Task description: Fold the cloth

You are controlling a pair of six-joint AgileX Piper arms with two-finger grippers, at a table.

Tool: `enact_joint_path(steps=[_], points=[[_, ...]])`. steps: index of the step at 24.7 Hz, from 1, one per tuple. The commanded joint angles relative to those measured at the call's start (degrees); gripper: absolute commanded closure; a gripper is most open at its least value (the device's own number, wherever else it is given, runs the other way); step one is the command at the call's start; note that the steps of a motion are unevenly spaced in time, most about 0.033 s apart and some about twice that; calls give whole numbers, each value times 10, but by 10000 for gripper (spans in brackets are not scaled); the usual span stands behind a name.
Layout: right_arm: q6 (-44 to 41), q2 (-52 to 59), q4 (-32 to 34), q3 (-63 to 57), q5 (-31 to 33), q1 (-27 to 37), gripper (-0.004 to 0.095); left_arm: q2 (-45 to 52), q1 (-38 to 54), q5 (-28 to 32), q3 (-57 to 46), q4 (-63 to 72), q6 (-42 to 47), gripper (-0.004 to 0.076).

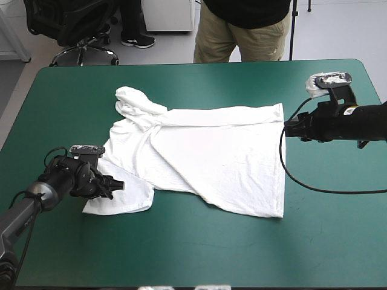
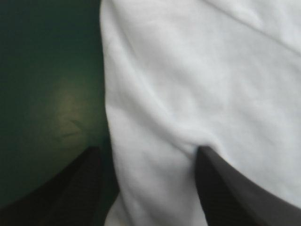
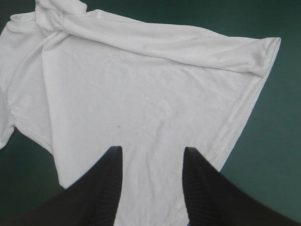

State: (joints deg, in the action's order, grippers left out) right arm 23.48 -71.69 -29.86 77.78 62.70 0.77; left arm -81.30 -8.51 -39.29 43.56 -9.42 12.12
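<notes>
The white T-shirt [image 1: 205, 157] lies spread on the teal-green cover, its far edge folded over and a bunched sleeve [image 1: 136, 103] at the far left. The near left sleeve [image 1: 121, 196] lies flat. My left gripper [image 1: 115, 184] is low at that sleeve and open. In the left wrist view the left gripper [image 2: 148, 150] straddles the edge of the T-shirt [image 2: 197, 84], one finger over the cover and one over cloth. My right gripper [image 1: 288, 128] hovers at the shirt's right hem and is open. In the right wrist view the right gripper [image 3: 153, 150] stands above the T-shirt [image 3: 141, 94].
The teal-green cover [image 1: 199, 254] runs wide between the shirt and the table's near edge. A narrower strip of it shows beyond the shirt's far edge [image 1: 230, 81], and a wide area to its right [image 1: 326, 211].
</notes>
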Motion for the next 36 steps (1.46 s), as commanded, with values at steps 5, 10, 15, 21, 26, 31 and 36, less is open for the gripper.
enact_joint_path(steps=[5,10,15,21,26,31,36], points=[[7,14,-22,16,-28,2,517,-18,7,41,6,13,-36,721],[8,14,-27,16,-24,2,517,-12,140,38,72,1,-41,717],[18,14,-46,16,-31,2,517,-29,285,41,178,-5,-79,717],[22,14,-50,16,-42,2,517,-113,385,48,360,-5,-90,718],[25,14,-48,16,-33,2,517,-174,382,9,420,22,-96,717],[26,14,-41,16,-27,2,517,-173,383,-12,428,41,-164,567],[29,14,-34,16,-18,2,517,-152,383,-35,434,99,-180,97]])
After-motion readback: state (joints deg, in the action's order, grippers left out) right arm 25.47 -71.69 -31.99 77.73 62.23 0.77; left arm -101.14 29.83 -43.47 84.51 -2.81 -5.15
